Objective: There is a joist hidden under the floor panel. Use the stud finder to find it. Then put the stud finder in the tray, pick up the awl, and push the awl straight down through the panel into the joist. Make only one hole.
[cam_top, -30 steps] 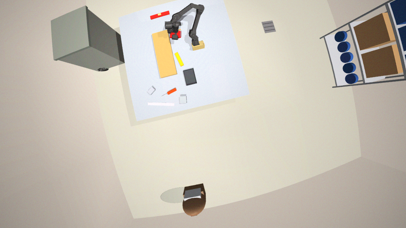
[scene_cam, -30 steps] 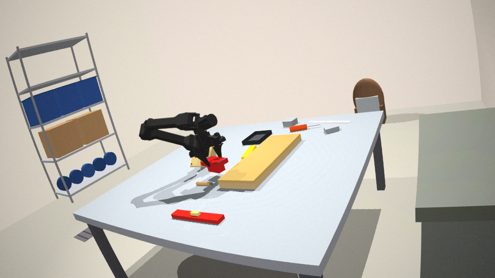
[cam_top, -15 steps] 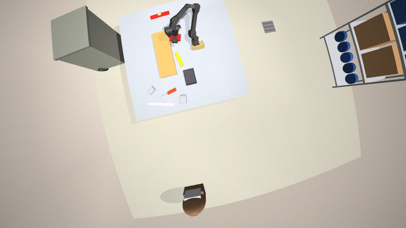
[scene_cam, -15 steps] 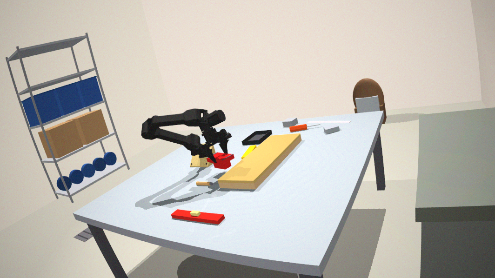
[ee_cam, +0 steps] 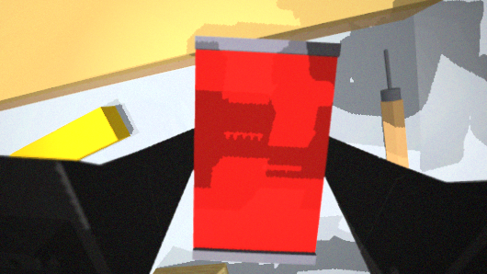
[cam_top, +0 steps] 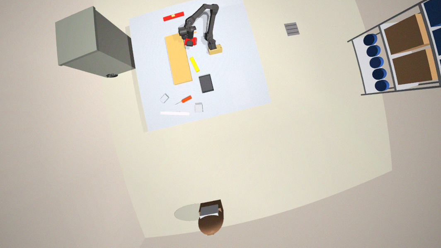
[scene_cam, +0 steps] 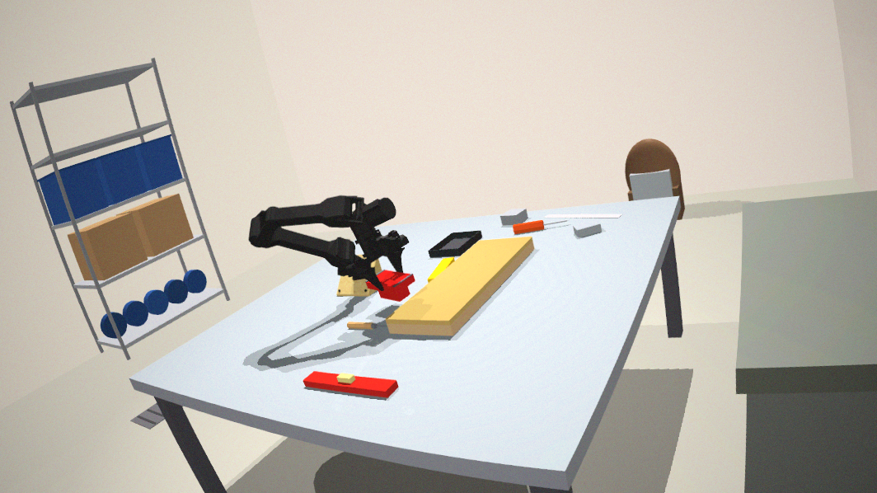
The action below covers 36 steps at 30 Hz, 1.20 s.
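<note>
My gripper (cam_top: 190, 40) (scene_cam: 391, 280) (ee_cam: 258, 138) is shut on the red stud finder (cam_top: 195, 40) (scene_cam: 396, 292) (ee_cam: 239, 226), gripping its two long sides. The stud finder is held a little above the table, beside the near end of the floor panel (cam_top: 178, 61) (scene_cam: 466, 287) (ee_cam: 138, 15). No hole shows in the visible panel top. The awl (scene_cam: 359, 326) (ee_cam: 395, 130), with a wooden handle and thin dark shaft, lies on the table by that panel end, right of the gripper in the wrist view. The black tray (cam_top: 206, 83) (scene_cam: 455, 243) stands empty beside the panel's long side, near its other end.
A yellow bar (cam_top: 194, 64) (scene_cam: 441, 269) (ee_cam: 69, 134) lies along the panel's side, between gripper and tray. A red level (cam_top: 168, 17) (scene_cam: 377, 387) lies near one table edge. An orange screwdriver (cam_top: 186, 99) (scene_cam: 527, 227), a white strip (cam_top: 174, 113) and two small grey pieces lie past the tray.
</note>
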Motion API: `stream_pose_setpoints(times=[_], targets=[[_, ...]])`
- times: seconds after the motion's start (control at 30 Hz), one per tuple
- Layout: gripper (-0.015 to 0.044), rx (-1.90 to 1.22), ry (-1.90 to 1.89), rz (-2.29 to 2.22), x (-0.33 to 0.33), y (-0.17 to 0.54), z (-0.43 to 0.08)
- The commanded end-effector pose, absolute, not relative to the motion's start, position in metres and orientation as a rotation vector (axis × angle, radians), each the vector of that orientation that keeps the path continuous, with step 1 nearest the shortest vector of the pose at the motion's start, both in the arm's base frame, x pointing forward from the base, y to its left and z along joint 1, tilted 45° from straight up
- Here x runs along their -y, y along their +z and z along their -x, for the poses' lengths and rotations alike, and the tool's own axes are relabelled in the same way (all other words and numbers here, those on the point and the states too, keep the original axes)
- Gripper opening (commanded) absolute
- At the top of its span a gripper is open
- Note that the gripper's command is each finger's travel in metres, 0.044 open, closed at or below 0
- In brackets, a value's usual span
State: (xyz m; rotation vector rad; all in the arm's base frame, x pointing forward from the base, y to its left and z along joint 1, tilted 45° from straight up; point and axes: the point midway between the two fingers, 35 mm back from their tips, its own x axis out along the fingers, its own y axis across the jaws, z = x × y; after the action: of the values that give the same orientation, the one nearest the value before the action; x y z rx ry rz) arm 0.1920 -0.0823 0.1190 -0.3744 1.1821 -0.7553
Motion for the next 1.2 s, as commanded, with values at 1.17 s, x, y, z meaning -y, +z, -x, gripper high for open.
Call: stream_pose_setpoints(times=[1.17], targets=[[0.0, -1.17, -0.605, 0.209, 0.088, 0.1253, -0.1903]])
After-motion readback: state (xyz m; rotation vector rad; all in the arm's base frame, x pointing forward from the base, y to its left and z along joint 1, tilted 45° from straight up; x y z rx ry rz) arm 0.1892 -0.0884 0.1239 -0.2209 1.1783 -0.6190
